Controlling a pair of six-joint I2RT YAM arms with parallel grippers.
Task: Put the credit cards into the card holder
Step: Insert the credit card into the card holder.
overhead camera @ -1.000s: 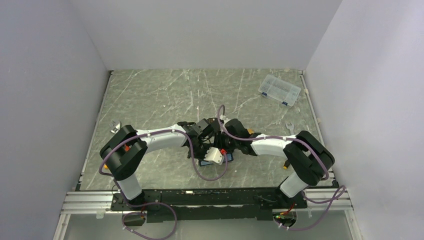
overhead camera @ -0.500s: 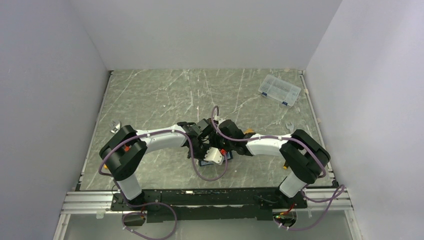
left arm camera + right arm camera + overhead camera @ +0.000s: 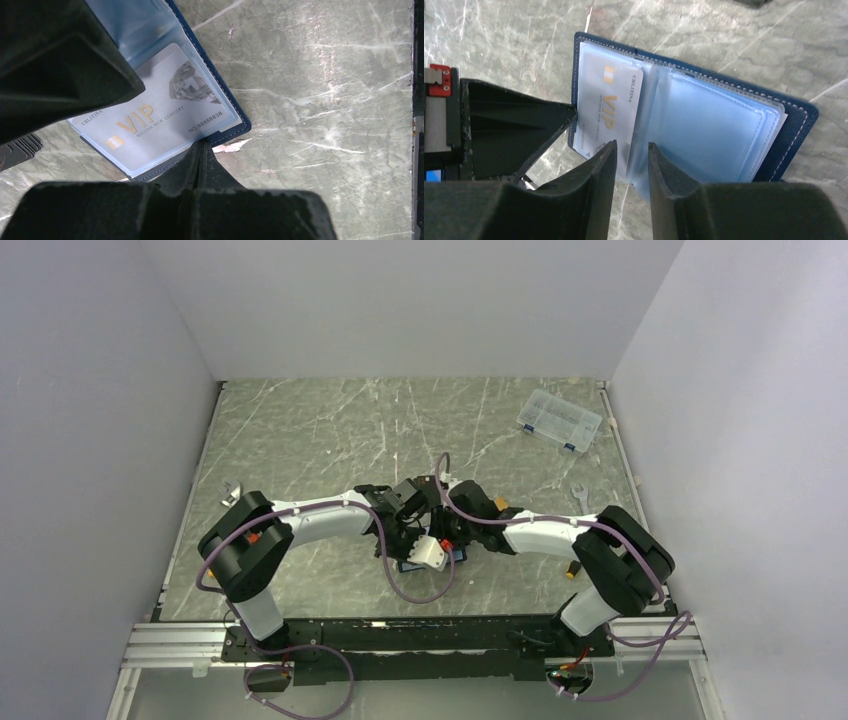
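The card holder (image 3: 796, 120) lies open on the table (image 3: 724, 30), a white card (image 3: 609, 110) in its clear sleeve (image 3: 714, 130); the left gripper (image 3: 201, 150), clenched, seems to pin its edge; the right gripper (image 3: 631, 152), fingers (image 3: 599, 170) parted, straddles the sleeve, likely seating the card.

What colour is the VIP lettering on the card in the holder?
Gold, on a silver-white card; clearest in the left wrist view.

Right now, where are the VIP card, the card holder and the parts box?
VIP card (image 3: 162, 102): left wrist view, its printed face.
card holder (image 3: 801, 119): right wrist view, navy cover edge.
parts box (image 3: 560, 420): top view, clear lid.
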